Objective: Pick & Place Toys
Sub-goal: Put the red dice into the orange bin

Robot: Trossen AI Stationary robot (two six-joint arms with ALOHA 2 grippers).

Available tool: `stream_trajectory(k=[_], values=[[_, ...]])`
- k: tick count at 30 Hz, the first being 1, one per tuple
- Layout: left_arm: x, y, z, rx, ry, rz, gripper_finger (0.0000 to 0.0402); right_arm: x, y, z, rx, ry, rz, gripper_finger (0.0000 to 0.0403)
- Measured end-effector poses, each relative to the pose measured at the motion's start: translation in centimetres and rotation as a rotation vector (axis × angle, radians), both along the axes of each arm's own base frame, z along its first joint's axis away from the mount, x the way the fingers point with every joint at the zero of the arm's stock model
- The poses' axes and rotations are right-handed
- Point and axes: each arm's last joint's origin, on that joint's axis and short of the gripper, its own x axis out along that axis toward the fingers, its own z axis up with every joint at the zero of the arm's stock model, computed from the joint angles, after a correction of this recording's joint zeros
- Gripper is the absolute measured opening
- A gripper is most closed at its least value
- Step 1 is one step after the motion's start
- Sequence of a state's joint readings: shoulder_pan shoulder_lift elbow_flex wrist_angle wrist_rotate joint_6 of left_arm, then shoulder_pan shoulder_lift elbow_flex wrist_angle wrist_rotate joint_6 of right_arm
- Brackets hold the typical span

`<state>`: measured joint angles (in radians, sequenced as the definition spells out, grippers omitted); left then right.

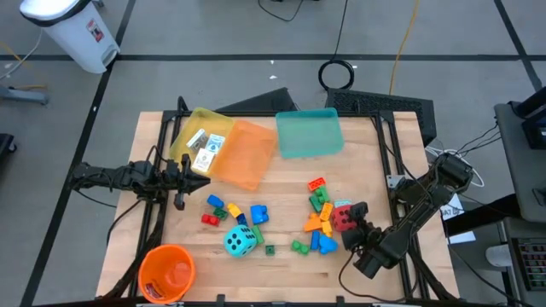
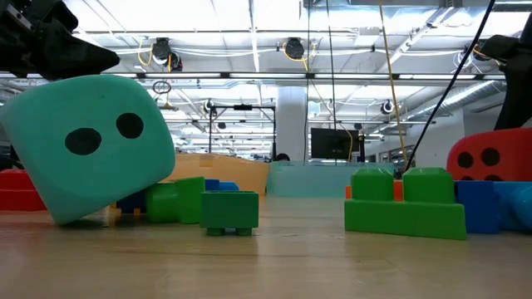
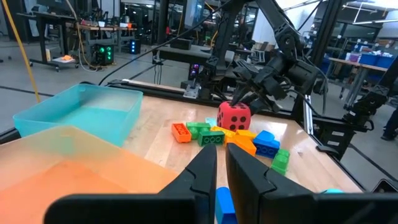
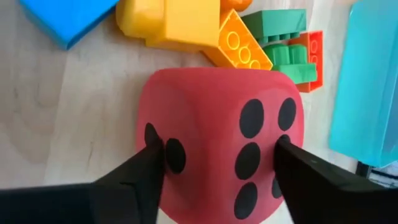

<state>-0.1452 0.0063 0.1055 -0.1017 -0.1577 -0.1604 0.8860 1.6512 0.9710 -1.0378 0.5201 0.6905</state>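
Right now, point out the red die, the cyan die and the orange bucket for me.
red die (image 4: 217, 143): right wrist view, middle of its upper face, between the right arm's fingers.
cyan die (image 1: 240, 242): high view, centre of its top face.
orange bucket (image 1: 147, 266): high view, on its rim.

No word, brand or number can be read anywhere. The white picture cards (image 1: 205, 147) in the yellow tray (image 1: 192, 128) at the far left of the table carry print too small to make out. The bin (image 1: 72, 30) on the floor beyond the table bears a red and black label, also illegible. The red die (image 4: 217, 143) and cyan die (image 2: 91, 141) show only black pips.
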Motion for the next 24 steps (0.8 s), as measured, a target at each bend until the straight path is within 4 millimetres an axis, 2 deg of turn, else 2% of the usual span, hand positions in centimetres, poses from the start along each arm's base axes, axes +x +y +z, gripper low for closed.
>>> stream_trajectory(k=[5,11,18,24], values=[[0.0,0.0,0.0,0.000,0.000,0.000,0.0042,0.0,0.0,0.0,0.014,-0.025,-0.040,0.0162],[0.0,0.0,0.0,0.000,0.000,0.000,0.0042,0.2,0.2,0.5,0.035,-0.039,-0.049,0.0158],[0.0,0.0,0.0,0.000,0.000,0.000,0.0042,0.6,0.8,4.5,0.139,-0.072,-0.070,0.0146],[0.0,0.0,0.0,0.000,0.000,0.000,0.0042,0.5,-0.2,7.7,0.220,-0.196,-0.104,0.0132]])
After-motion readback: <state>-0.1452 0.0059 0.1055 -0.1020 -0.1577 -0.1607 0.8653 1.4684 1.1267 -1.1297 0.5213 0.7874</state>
